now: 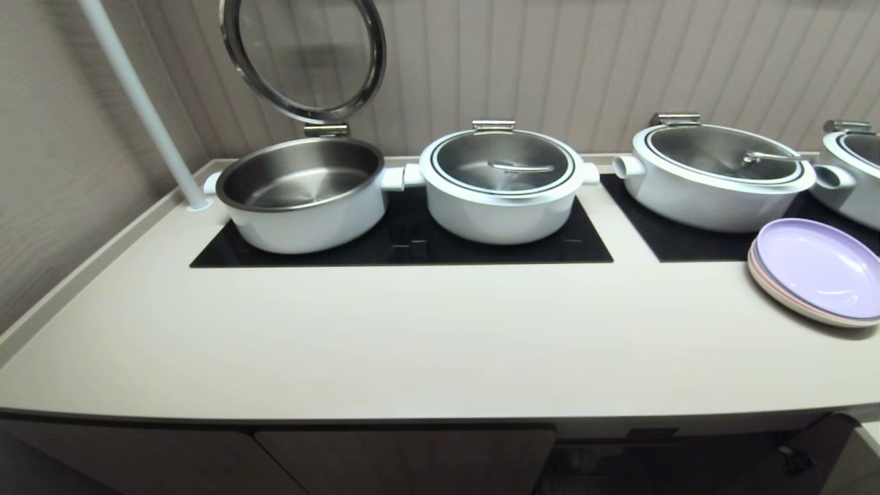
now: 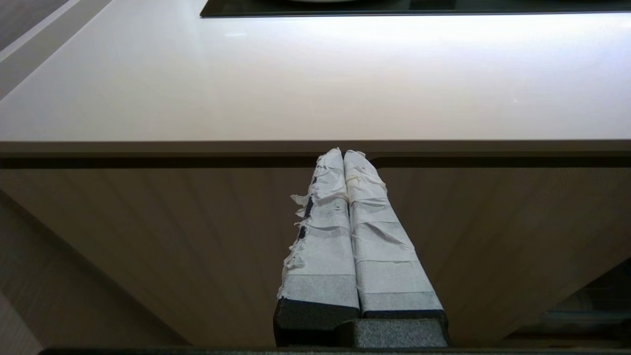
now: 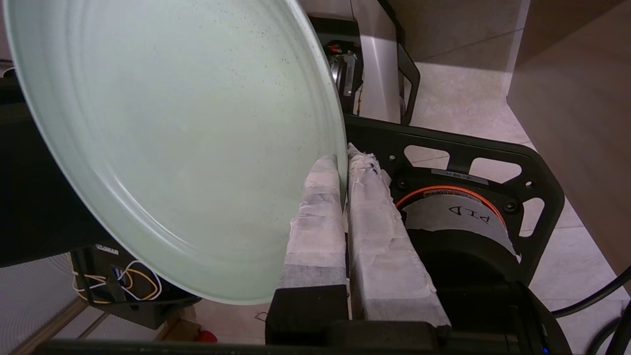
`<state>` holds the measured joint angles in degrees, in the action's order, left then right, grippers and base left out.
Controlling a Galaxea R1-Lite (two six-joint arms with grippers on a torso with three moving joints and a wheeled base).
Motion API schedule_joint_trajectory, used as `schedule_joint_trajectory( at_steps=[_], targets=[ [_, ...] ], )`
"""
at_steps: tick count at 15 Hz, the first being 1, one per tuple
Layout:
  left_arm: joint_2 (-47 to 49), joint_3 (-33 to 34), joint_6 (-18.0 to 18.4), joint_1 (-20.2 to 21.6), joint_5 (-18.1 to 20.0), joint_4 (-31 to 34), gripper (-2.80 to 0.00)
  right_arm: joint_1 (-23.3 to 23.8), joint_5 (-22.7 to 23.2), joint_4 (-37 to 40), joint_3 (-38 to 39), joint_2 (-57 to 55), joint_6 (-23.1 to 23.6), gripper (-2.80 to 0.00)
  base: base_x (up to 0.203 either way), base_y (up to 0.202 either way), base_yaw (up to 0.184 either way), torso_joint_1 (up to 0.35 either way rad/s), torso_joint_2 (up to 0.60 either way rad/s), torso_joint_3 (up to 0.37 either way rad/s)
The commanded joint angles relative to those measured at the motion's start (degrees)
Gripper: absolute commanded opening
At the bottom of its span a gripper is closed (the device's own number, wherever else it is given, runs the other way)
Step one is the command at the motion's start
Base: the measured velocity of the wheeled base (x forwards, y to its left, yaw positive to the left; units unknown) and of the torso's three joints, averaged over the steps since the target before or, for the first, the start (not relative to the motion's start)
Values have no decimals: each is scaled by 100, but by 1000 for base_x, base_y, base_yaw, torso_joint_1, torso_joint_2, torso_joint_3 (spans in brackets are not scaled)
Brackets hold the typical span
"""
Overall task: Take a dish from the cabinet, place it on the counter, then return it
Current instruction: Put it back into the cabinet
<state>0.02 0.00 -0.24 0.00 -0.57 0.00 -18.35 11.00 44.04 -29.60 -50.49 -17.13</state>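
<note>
The right claw (image 3: 344,160) pinches the rim of the mint-green dish (image 3: 167,138) between its tape-wrapped fingers (image 3: 379,236), holding it tilted on edge low over the floor (image 3: 468,103), outside the head view. The left claw (image 2: 343,154) hangs parked before a ribbed cabinet door (image 2: 148,236) just under the table's front edge, fingers pressed together on nothing. On the table (image 1: 385,330), a lilac plate (image 1: 821,265) tops a small stack at the right. Farther back, white pots stand on black cooktop panels (image 1: 412,244); the leftmost pot (image 1: 302,192) has its lid (image 1: 302,55) raised.
</note>
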Motion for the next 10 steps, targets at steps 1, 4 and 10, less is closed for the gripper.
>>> schedule_joint_trajectory(
  at_steps=[1, 4, 10],
  targets=[
    [-2, 0, -2, 0, -4, 0, -280, -11, -1, 25, -2, 4, -75, -280, 0, 0, 0, 0, 0, 0],
    [-2, 0, -2, 0, -4, 0, -280, -8, -10, 25, -2, 13, -80, -280, 0, 0, 0, 0, 0, 0],
    [-2, 0, -2, 0, -4, 0, -280, -2, -10, 16, -20, 13, -89, -280, 0, 0, 0, 0, 0, 0]
  ],
)
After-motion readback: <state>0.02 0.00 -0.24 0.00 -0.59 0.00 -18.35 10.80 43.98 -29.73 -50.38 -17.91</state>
